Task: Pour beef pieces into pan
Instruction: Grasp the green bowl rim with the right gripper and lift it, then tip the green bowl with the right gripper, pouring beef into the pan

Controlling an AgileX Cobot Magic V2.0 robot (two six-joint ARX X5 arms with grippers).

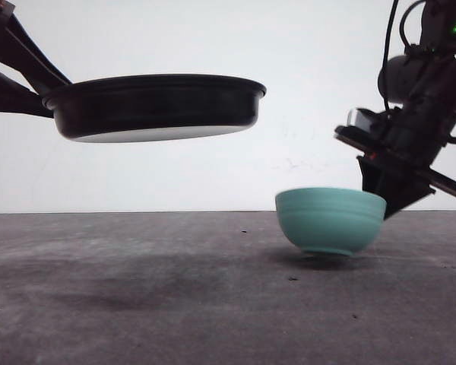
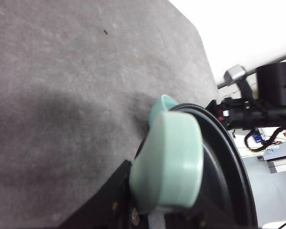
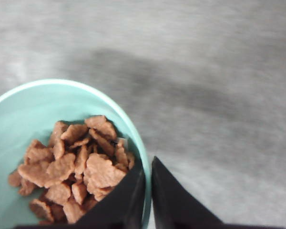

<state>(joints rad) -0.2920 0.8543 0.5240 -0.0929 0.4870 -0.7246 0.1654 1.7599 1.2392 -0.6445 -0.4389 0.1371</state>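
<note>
The black pan point(image 1: 156, 106) hangs high above the table on the left. My left gripper point(image 2: 148, 214) is shut on its mint-green handle point(image 2: 169, 162), and the pan's rim point(image 2: 229, 167) runs past it. The pan's inside is partly hidden in these views. Lower on the right, a teal bowl point(image 1: 330, 220) hovers just off the table, slightly tilted. My right gripper point(image 3: 148, 191) is shut on the bowl's rim point(image 3: 38, 105), one finger inside and one outside. The beef pieces point(image 3: 76, 167) lie heaped in the bowl, orange-brown and irregular. In the front view the right gripper point(image 1: 380, 194) meets the bowl's right edge.
A grey table point(image 1: 137, 296) spreads below both arms, with a few dark specks on it. A white wall point(image 1: 304, 114) stands behind. The right arm's black body and cables point(image 1: 425, 91) rise at the far right.
</note>
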